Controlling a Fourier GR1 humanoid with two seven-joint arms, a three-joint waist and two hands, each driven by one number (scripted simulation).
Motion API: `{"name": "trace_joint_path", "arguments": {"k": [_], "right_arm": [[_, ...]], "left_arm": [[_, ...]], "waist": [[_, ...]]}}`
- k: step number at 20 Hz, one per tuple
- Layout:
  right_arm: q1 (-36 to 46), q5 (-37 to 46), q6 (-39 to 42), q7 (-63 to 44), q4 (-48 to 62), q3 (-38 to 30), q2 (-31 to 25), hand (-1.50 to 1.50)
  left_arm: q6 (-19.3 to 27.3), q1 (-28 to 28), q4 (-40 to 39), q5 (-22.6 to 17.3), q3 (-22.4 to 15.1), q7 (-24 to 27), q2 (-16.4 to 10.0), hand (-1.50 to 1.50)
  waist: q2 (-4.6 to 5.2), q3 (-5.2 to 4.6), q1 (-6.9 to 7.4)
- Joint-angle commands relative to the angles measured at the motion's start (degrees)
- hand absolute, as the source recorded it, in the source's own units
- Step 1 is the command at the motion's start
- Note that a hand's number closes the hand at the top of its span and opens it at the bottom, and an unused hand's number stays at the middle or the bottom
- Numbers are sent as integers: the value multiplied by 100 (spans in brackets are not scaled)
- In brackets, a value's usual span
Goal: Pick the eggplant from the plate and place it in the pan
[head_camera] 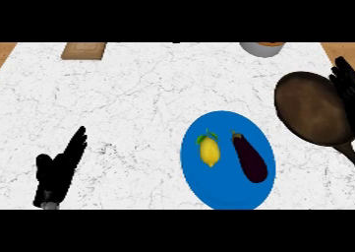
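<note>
Lying on blue plate (225, 194), dark purple eggplant (251, 158)

We find ourselves in a kitchen. A white, grey-veined marble counter (136, 98) fills most of the view. Cookware and food on it tell us the rest. A round dark brown pan (310, 108) with a long handle is held up in our hand at the right. Just beside it, a round blue plate (225, 189) carries a yellow lemon (209, 152) and a dark purple eggplant (251, 158). At the far edge we make out a pale wooden board (84, 50) and a grey bowl (261, 49), partly cut off. A wood-coloured surface (0, 54) shows past the counter's corners.
</note>
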State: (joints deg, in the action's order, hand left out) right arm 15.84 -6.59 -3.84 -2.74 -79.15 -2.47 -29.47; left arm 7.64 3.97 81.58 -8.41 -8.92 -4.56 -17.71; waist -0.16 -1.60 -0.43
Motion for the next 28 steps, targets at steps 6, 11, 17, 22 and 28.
{"name": "trace_joint_path", "arguments": {"k": [6,11,17,22,28], "right_arm": [[-373,-747,598,-703,-646,757,1018,150],[-1794,2100,-1267,316,-2081,2045,998,-150],[-3294,3917,-2265,-226,-3182,2748,763,-150],[-2849,5176,-1827,-2024,-3698,2776,922,-150],[-847,5719,-226,-4053,-3146,2638,1634,-150]], "left_arm": [[645,248,-75,-627,516,55,926,0],[573,434,218,-805,598,-34,906,0],[720,306,219,-696,546,-68,1026,0],[796,258,529,-621,329,-456,1120,0],[698,73,151,-474,286,-89,1228,0]], "waist": [[-3,153,70],[-101,147,-172],[-42,144,-164],[-4,151,10],[22,150,110]]}}
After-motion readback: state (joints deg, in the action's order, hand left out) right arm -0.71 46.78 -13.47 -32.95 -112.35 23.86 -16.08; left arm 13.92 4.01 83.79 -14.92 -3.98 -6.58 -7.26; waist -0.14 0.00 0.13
